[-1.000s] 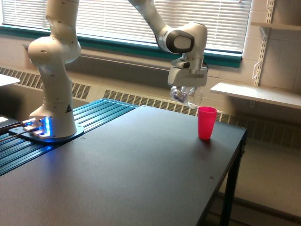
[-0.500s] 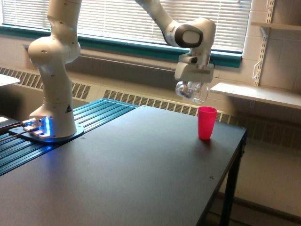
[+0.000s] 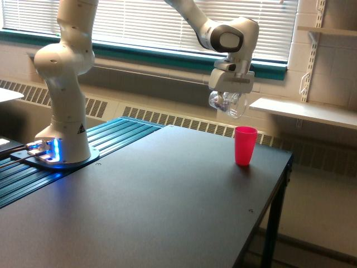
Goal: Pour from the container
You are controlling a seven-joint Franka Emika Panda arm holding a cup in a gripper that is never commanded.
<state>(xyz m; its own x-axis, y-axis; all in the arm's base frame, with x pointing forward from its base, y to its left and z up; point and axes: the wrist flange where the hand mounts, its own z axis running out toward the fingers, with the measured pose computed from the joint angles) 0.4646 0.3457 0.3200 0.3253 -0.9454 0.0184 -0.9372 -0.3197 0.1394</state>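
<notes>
Gripper [image 3: 230, 92] clenching the clear container [image 3: 228, 104], hanging right under it, tipped, in the air above and a bit left of the pink cup [image 3: 245, 146] on the table [image 3: 139, 201].

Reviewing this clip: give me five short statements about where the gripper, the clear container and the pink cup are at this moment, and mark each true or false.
1. The gripper holds the clear container in the air. True.
2. The pink cup lies tipped over on the black table. False: it stands upright.
3. The container is above the cup's rim, a little toward the exterior view's left. True.
4. The container touches the cup. False: there is a clear gap between them.
5. The cup stands beside the arm's base. False: it is near the table's far right corner, well away from the base.
</notes>
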